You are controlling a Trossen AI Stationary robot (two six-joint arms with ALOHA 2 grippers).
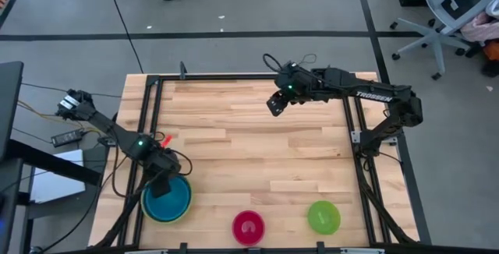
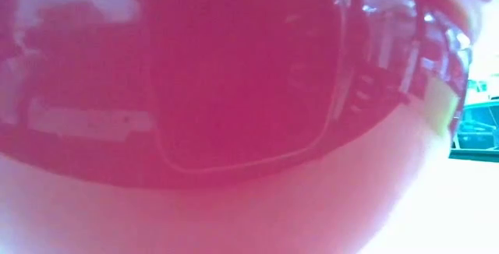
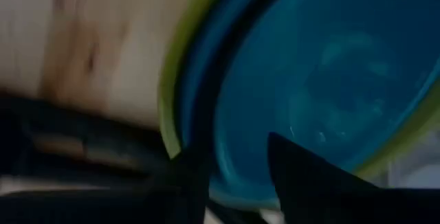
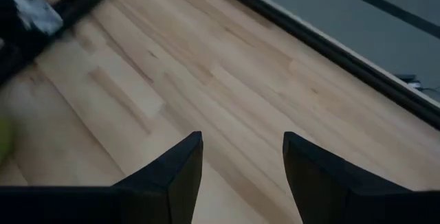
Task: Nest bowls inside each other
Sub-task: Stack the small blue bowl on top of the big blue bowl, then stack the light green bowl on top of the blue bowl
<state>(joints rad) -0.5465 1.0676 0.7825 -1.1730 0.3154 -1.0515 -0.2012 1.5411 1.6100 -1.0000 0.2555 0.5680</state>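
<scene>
A blue bowl [image 1: 170, 202] sits nested inside the large lime-green bowl [image 1: 187, 206] at the table's near left corner. My left gripper [image 1: 161, 182] points down over the far rim of this stack, and its fingers stand apart. A magenta-pink bowl [image 1: 248, 226] and a small green bowl [image 1: 323, 216] stand apart from each other along the near edge. The pink bowl [image 2: 234, 90] fills the low view. My right gripper [image 1: 274, 104] hangs open above the far middle of the table with nothing between its fingers. My left gripper [image 3: 234, 152] comes from above with its fingers astride the blue bowl's rim [image 3: 214, 162], one finger [image 3: 302, 176] inside the bowl and the other outside it. Whether either finger touches the rim, I cannot tell. The blue bowl rests in the lime-green bowl [image 3: 170, 93].
Bare wooden tabletop [image 4: 227, 66] lies under my right gripper [image 4: 242, 138] and across the middle of the table. A black metal frame [image 1: 148, 106] borders the table. An office chair [image 1: 448, 12] stands on the floor beyond the far right corner.
</scene>
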